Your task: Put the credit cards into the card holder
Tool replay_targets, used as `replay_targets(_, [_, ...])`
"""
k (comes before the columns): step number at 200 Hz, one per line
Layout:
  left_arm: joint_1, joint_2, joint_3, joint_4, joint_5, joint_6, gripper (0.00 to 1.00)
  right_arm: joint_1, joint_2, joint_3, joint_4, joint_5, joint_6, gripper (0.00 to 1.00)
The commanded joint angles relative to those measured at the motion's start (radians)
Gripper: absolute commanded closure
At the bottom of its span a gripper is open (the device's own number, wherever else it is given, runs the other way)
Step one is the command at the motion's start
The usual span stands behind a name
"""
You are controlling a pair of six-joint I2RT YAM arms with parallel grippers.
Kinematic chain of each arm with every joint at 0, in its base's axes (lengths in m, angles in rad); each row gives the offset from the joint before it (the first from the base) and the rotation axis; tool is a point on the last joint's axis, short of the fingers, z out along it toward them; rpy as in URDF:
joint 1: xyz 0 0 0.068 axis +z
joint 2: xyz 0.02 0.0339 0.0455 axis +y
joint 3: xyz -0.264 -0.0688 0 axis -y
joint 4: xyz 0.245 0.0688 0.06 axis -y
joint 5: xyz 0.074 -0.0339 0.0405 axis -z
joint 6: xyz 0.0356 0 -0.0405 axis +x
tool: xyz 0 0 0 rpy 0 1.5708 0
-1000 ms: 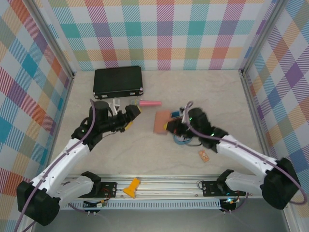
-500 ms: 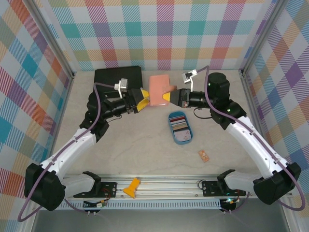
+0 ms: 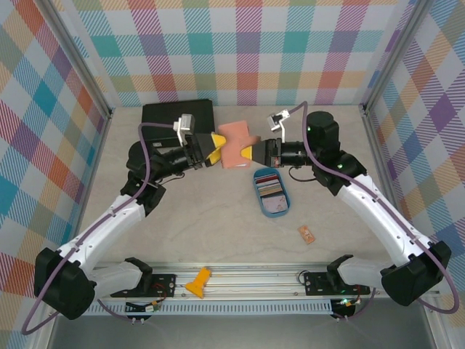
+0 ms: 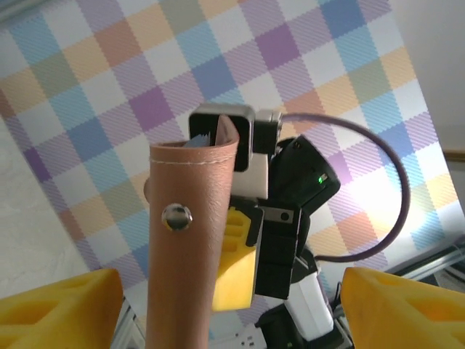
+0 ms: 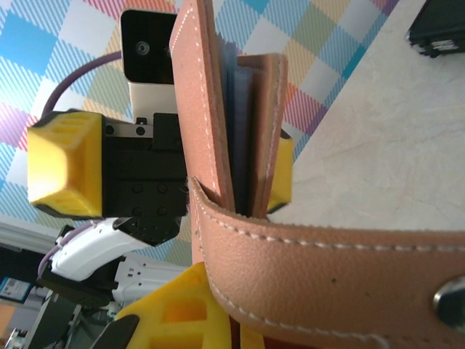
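Card holder (image 3: 236, 140) aloft, right tool (image 3: 249, 153) pinching it; left tool (image 3: 219, 145) spread either side; inner side barely visible.

The top camera looks down from above and behind the arm bases, over the whole table (image 3: 218, 233). Each wrist camera looks along its own jaws, very near the card holder (image 3: 234, 144), facing the opposite wrist. All three share it.

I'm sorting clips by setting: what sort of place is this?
Probably a robot test cell in a lab: plaid panels wall in a table, and a left arm and right arm are bolted to a metal rail at its near edge.
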Motion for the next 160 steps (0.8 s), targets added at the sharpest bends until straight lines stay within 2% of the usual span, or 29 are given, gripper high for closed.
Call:
replay_targets(1, [-0.034,-0.009,0.058,-0.104,-0.001,0.101,0.32,0.011,0.002,0.005,0.022,-0.041,-0.022,0.96])
replay_targets(13, [-0.038,0.0,0.063,-0.086,-0.001,0.093,0.48,0.011,0.001,0.001,0.021,-0.039,-0.024,0.88])
replay_targets(36, [-0.038,0.004,0.056,-0.054,-0.001,0.075,0.76,0.011,-0.018,-0.005,-0.001,-0.012,-0.043,0.49])
replay_targets(50, [-0.038,0.001,0.047,-0.033,-0.003,0.071,0.89,-0.005,-0.039,-0.019,-0.003,-0.016,-0.052,0.4])
replay_targets(64, [-0.038,-0.002,0.042,-0.027,-0.013,0.074,0.99,-0.031,-0.049,-0.044,0.046,-0.078,-0.035,0.39])
replay_targets(90, [-0.038,0.001,0.037,-0.014,-0.012,0.089,0.99,-0.054,-0.068,-0.103,0.217,-0.2,0.031,0.39])
replay_targets(113, [-0.045,-0.008,0.034,-0.024,-0.016,0.119,0.99,-0.048,-0.049,-0.108,0.287,-0.303,0.048,0.43])
replay_targets(139, [-0.058,-0.003,0.028,0.02,-0.025,0.125,1.0,-0.01,-0.043,-0.095,0.258,-0.3,-0.008,0.45])
replay_targets(160, [-0.075,0.011,0.034,0.058,-0.023,0.118,1.0,0.014,-0.032,-0.083,0.242,-0.264,-0.022,0.51])
